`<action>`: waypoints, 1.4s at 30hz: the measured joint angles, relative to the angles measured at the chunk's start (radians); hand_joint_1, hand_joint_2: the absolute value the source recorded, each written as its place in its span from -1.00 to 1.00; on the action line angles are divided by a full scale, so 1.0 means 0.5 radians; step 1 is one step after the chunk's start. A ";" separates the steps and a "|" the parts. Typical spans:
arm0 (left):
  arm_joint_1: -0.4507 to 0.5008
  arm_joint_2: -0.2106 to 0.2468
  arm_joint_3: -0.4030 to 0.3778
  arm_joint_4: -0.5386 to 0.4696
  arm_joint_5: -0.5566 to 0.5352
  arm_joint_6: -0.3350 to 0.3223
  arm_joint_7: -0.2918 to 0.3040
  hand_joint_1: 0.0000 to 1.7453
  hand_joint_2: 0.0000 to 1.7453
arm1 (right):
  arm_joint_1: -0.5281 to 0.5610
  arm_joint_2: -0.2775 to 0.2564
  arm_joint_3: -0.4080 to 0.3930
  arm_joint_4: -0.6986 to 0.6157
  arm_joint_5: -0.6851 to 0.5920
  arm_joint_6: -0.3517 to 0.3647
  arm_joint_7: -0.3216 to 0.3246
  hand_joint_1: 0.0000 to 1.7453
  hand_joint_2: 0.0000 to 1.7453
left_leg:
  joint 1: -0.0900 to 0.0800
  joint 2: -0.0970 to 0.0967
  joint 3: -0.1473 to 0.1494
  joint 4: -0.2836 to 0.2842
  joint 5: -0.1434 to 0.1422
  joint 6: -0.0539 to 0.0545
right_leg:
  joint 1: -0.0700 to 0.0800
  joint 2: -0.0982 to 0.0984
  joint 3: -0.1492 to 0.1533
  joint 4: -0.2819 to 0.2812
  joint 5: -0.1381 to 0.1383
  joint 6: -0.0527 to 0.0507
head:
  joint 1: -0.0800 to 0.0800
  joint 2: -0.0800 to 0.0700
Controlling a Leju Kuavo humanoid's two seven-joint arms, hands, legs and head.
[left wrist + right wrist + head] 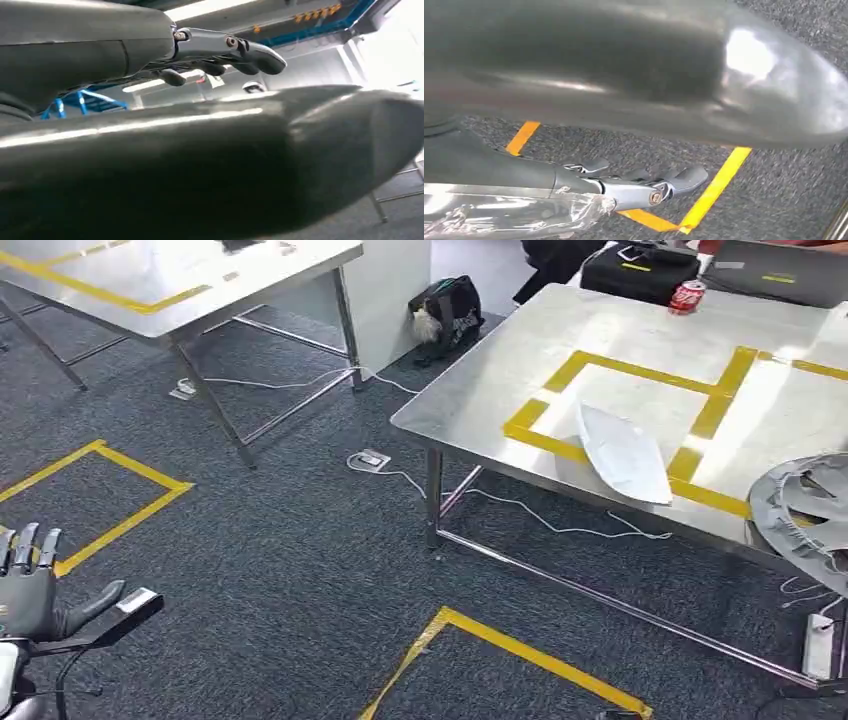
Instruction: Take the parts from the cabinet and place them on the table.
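We see our left hand (pixel 30 585) low over the dark carpet (pixel 300 570), fingers spread apart and holding nothing. Our right hand (pixel 644 187) has its fingers stretched out over the carpet, and clear plastic wrap (pixel 514 215) lies right by it; we cannot tell if it holds that. A white part (pixel 625 452) rests on the shiny table (pixel 480 390), across the yellow tape (pixel 640 370). A grey round part (pixel 805 505) sits at the table's edge

Bright overhead light glares white off the steel table (pixel 480 380); wrist views are blurred, thumbs close and out of focus
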 joint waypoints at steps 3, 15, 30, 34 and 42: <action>-0.009 0.000 -0.005 -0.002 0.000 -0.005 0.001 -1.00 -1.00 | 0.003 0.000 0.001 -0.005 0.000 0.000 0.001 -1.00 -1.00 | 0.011 -0.038 -0.003 -0.005 0.010 0.033 | -0.010 0.147 -0.104 0.221 -0.159 0.033 | 0.012 0.000; -0.006 -0.002 -0.019 -0.005 0.000 -0.019 0.003 -1.00 -1.00 | 0.012 0.000 -0.002 -0.007 0.000 -0.001 0.003 -1.00 -1.00 | 0.019 -0.247 -0.019 -0.009 0.035 -0.028 | -0.010 0.259 -0.023 0.024 0.006 -0.017 | 0.010 0.000; -0.027 -0.003 -0.019 -0.005 0.000 -0.021 0.005 -1.00 -1.00 | 0.013 0.001 -0.005 -0.017 0.006 0.009 0.004 -1.00 -1.00 | -0.009 0.010 -0.006 -0.002 0.007 -0.010 | 0.004 -0.001 -0.006 0.001 0.000 -0.011 | -0.002 0.000; -0.039 -0.006 -0.019 -0.005 0.000 -0.020 0.005 -1.00 -1.00 | 0.008 0.001 -0.005 -0.017 0.011 0.015 0.003 -1.00 -1.00 | 0.008 -0.048 -0.007 -0.013 0.021 0.032 | -0.006 0.154 -0.143 0.307 -0.190 0.027 | 0.007 0.000; -0.054 -0.021 -0.017 -0.005 0.000 -0.018 -0.024 -1.00 -1.00 | 0.002 0.001 -0.008 -0.016 0.018 0.026 -0.009 -1.00 -1.00 | 0.002 -0.196 -0.011 0.000 0.024 0.008 | -0.036 0.346 -0.031 0.033 -0.011 0.026 | 0.007 0.000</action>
